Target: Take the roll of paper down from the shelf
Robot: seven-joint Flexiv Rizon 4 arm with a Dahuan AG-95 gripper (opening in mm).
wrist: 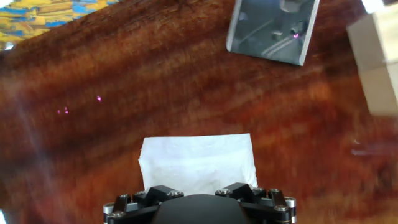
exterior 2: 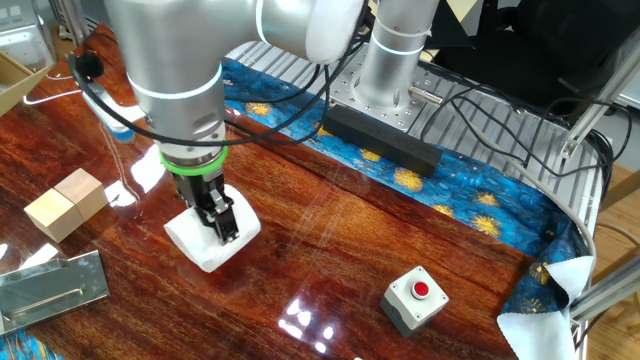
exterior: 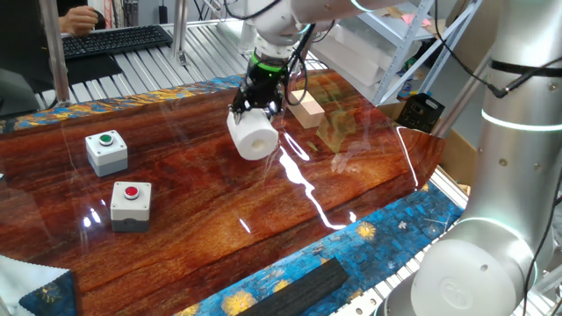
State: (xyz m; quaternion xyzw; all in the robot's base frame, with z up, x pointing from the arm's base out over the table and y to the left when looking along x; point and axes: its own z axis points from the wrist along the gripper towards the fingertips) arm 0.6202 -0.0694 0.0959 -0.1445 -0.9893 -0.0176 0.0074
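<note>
Hand view: you look straight down the fingers onto the roll of paper [wrist: 198, 162], a white rectangle from here, directly below the gripper [wrist: 198, 198] and filling the space under its housing; the fingertips are hidden.
Gripper state: the dark fingers [exterior: 260, 95] are drawn in onto the roll's upper part in one fixed view, so you appear to have it pinched; how wide the jaws stand cannot be read exactly.
Roll position: it hangs under the gripper with its round end face turned outward in one fixed view, low over the wooden table [exterior: 219, 202]; whether it touches the tabletop cannot be told.
Shelf: no low white stand shows in any view, so you cannot place it from here.
Step in hand: judged from the roll's position over the table, you are at the lowering or set-down stage.
Next move: ease straight down until the roll rests, then open and lift clear.
View differences: the other fixed view shows the pale wooden block [exterior 2: 66, 203] and a metal plate [exterior 2: 52, 288] off to the side of the gripper [exterior 2: 221, 222]; one fixed view alone shows the green button box [exterior: 106, 150] beside the red button box [exterior: 130, 204].
</note>
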